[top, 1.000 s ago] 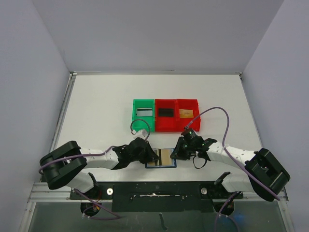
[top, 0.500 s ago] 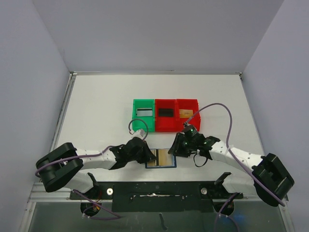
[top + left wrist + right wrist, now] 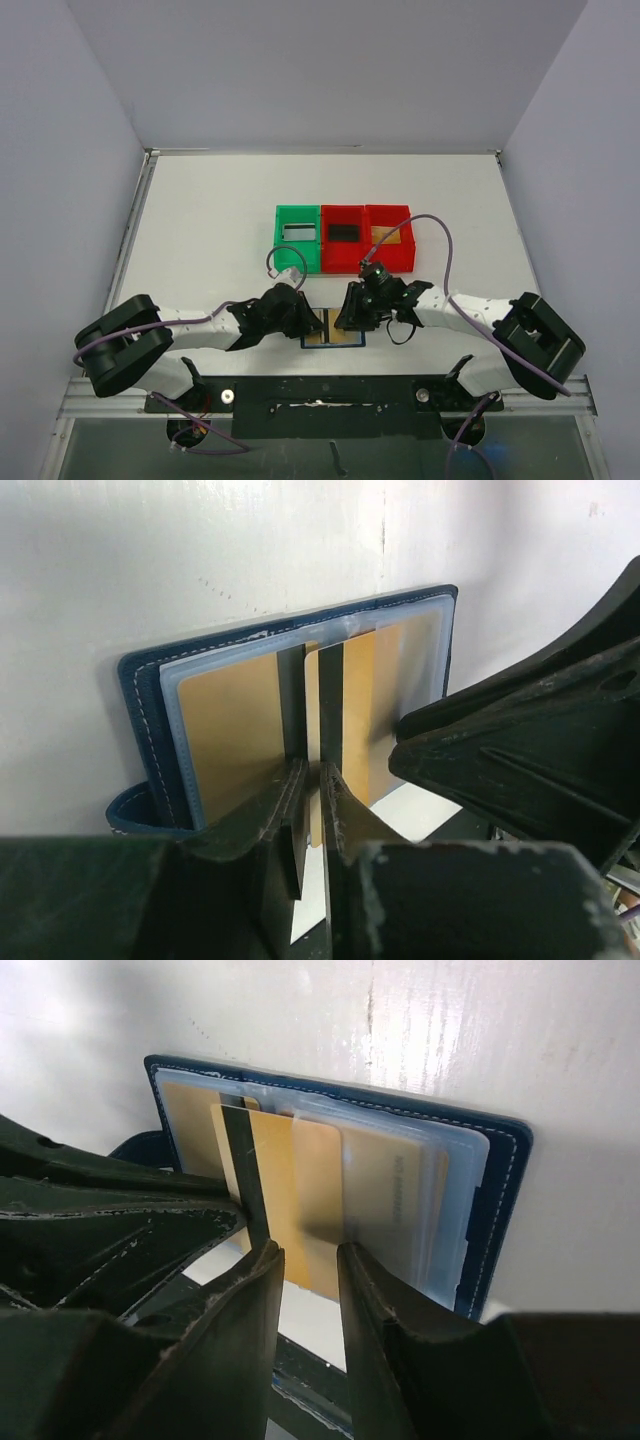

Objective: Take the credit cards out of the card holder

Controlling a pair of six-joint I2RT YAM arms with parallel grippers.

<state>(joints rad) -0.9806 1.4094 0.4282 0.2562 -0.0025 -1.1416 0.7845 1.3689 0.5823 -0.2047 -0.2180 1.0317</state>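
The card holder lies open near the table's front edge, dark blue with blue-grey pockets. Gold credit cards sit in its pockets. One gold card has a dark stripe. My left gripper is shut, its tips down on the cards at the holder's middle fold. My right gripper is slightly open, its tips over the near edge of the striped card, and it grips nothing.
A green bin and two red bins stand in a row behind the holder, with a greyish, a black and a tan card inside. The black base rail runs just in front of the holder.
My right gripper has moved left from beside the holder to over its right half. The left gripper has stayed on the holder.
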